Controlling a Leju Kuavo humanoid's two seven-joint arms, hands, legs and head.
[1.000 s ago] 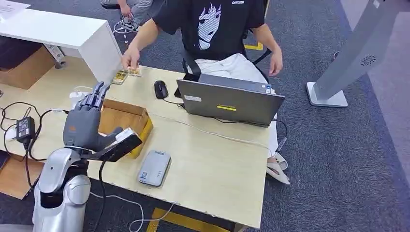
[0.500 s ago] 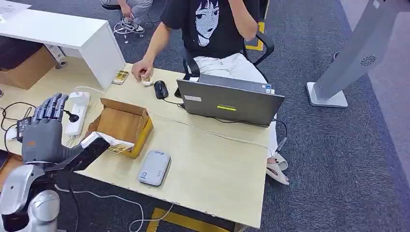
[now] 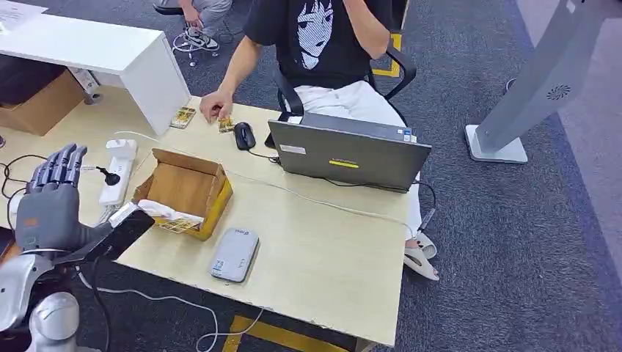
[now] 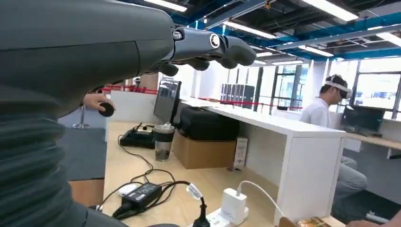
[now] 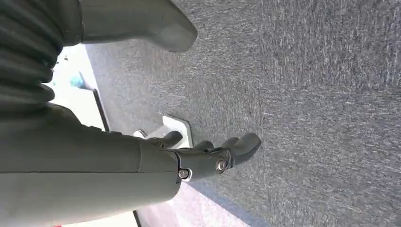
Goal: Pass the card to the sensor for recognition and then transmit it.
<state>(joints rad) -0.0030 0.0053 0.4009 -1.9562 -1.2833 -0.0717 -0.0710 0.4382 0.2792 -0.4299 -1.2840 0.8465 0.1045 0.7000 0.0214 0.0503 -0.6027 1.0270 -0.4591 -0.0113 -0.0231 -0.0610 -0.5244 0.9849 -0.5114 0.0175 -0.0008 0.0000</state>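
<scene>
Cards (image 3: 226, 125) lay on the table (image 3: 323, 249) under a person's hand (image 3: 215, 106) — well apart from the sensor (image 3: 235, 254). Left hand (image 3: 48, 202) hovered, fingers spread, empty; right hand (image 5: 208, 158) hung open, holding nothing.

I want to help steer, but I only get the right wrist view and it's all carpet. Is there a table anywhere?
Observer: Yes. The head view shows a wooden table with a flat grey card reader near its front edge.
Operator: Where's the other robot hand?
Observer: The left robot hand is up beside the table's left end, fingers apart, holding nothing.
Operator: Is anybody there?
Observer: A person sits behind a laptop, with one hand on the table next to a small card.
</scene>
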